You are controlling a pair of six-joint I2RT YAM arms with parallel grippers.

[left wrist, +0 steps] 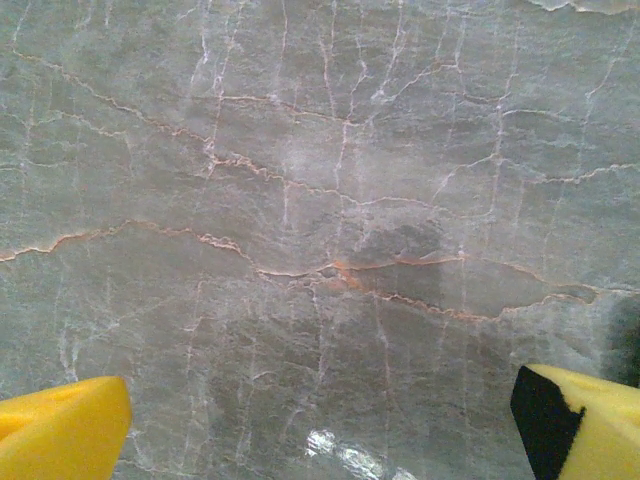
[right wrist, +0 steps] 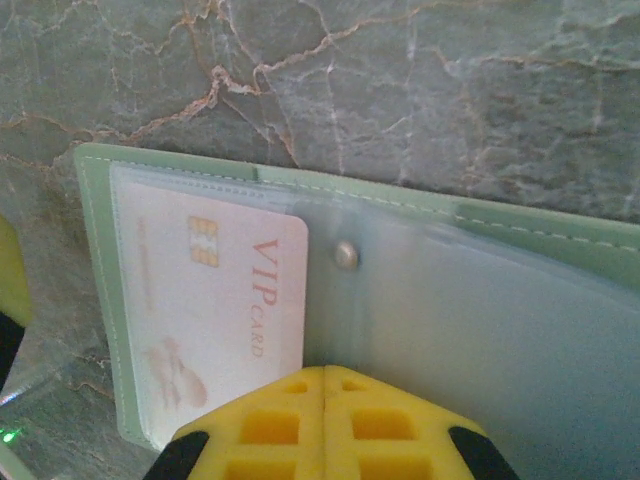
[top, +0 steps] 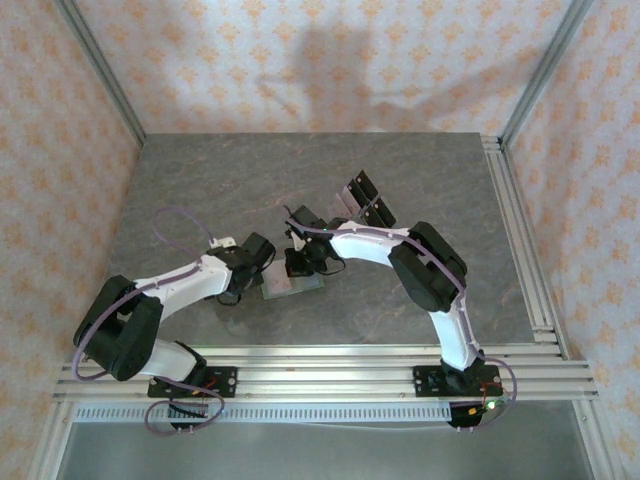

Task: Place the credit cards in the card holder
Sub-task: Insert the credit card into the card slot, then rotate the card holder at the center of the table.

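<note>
Card holder [right wrist: 540,235] lies open on the marble table [right wrist: 450,100], with one credit card [right wrist: 215,300] tucked in a clear pocket at one end. Right gripper [right wrist: 325,385] sits over the card holder's near edge, fingers pressed together. Left gripper [left wrist: 320,430] hangs just beside the card holder, fingers spread wide above bare stone.

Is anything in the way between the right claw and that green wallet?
Nothing visible is in the way. The right gripper, its yellow fingers shut together, sits right at the near edge of the open card holder, with no object between them. A credit card marked VIP lies inside the holder.
</note>
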